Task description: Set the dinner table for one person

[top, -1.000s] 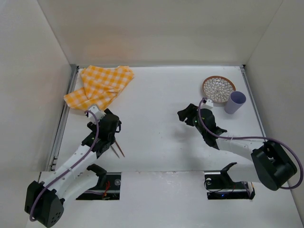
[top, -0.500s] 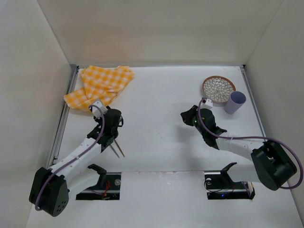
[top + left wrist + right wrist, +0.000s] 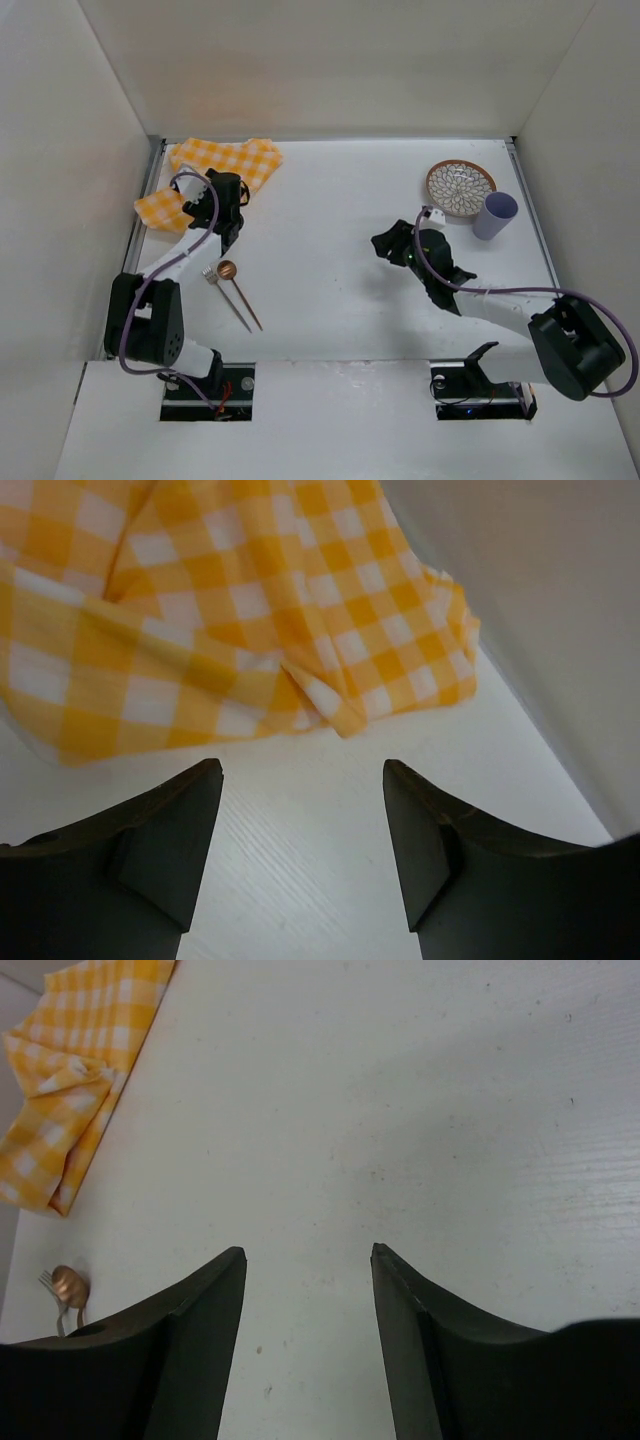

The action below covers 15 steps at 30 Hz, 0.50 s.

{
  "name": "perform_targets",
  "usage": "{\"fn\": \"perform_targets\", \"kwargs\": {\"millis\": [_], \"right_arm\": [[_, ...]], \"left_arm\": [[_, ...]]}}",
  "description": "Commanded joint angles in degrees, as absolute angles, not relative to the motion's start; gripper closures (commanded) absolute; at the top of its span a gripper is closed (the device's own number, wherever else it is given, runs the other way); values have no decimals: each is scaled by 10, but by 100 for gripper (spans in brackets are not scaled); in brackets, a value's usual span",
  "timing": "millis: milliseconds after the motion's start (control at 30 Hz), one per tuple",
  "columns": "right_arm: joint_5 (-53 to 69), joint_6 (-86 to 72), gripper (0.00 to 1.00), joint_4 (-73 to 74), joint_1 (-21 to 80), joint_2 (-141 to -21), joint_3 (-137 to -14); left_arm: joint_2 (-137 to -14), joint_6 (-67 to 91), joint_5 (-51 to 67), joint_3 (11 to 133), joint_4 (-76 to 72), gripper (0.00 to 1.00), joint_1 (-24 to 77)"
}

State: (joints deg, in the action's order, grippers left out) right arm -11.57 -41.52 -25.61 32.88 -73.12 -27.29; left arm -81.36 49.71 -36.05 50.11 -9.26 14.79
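The dinner table (image 3: 330, 270) is a large white top. My left gripper (image 3: 222, 188) (image 3: 300, 770) hovers open at the edge of a yellow-and-white checked cloth (image 3: 220, 170) (image 3: 250, 610), with only bare table between its fingers. A copper spoon (image 3: 228, 269) (image 3: 68, 1282) and a fork (image 3: 212, 272) lie side by side near the left arm. At the back right stand a patterned plate (image 3: 460, 187) and a lilac cup (image 3: 495, 215). Mid-table, my right gripper (image 3: 385, 243) (image 3: 308, 1250) is open and holds nothing.
Metal rails (image 3: 130, 250) run along the left and right table edges, and white walls close in on three sides. The cloth (image 3: 80, 1070) lies crumpled against the left rail. Both arm bases sit at the near edge.
My left arm has swung from above the cutlery up to the cloth, uncovering the spoon and fork. The right gripper shifted only slightly. Both grippers closed partway half a second ago and reopened.
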Motion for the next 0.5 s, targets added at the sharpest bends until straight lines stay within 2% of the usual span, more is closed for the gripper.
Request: {"fn": "perform_targets", "kwargs": {"millis": [0,133,300,467], "right_arm": [[-113,-404,40,-277,338,-738,-299],[-102,-400,41,-279,350,-751,-308],[-93,-396,41,-272,361,-771,-321],[-98,-390,41,-272,365,-768,-322]], "left_arm": [[-843,501,-374,536,-114,37,97],[-903,490,-360,571,-127,38,47],[-1038,468,-273,685,-118,41,-2],[-1163,481,-161,794,-47,47,-2]]}}
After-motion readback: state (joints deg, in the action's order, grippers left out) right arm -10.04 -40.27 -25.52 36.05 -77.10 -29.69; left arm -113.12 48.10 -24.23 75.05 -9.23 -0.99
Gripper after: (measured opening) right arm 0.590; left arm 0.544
